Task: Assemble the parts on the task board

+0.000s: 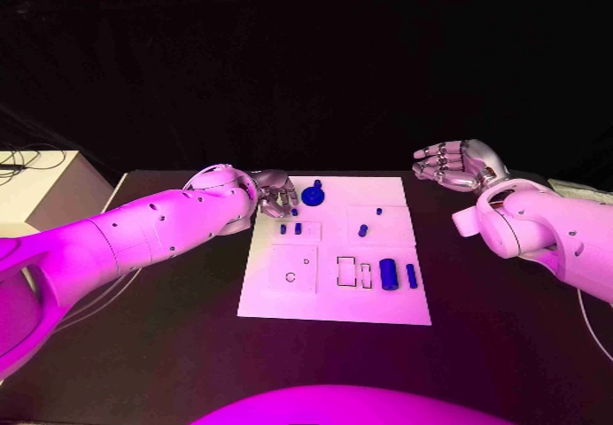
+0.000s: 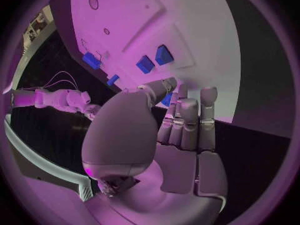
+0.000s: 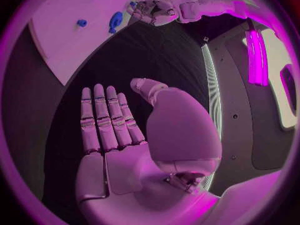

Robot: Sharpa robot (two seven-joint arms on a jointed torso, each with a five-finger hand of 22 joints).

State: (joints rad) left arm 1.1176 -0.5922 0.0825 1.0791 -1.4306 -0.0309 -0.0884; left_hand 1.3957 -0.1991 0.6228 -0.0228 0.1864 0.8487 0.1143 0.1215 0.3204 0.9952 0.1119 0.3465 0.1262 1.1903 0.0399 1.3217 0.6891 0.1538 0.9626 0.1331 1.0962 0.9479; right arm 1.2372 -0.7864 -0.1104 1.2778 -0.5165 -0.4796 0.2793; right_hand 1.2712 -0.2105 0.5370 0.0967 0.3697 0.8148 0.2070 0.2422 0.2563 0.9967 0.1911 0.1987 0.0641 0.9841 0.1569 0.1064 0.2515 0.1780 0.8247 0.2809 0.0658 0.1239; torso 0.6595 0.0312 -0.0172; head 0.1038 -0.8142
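The white task board [image 1: 335,297] lies in the middle of the black table, with several small blue parts on it. A round blue part [image 1: 314,193] sits near its far edge. A large blue cylinder [image 1: 387,274] lies near the front right. My left hand [image 1: 272,192] hangs over the board's far left corner, its fingers [image 2: 187,120] partly curled. A small blue part [image 1: 294,212] lies just under them and shows in the gap beside the thumb [image 2: 167,99]. My right hand [image 1: 457,164] is raised off the board's far right corner, palm flat [image 3: 115,135] and holding nothing.
Outlined slots [image 1: 347,271] and a round recess [image 1: 291,277] mark the board's near half. A pale box [image 1: 38,190] stands off the table's left edge. Bare black table [image 1: 511,328] lies to the right of and in front of the board.
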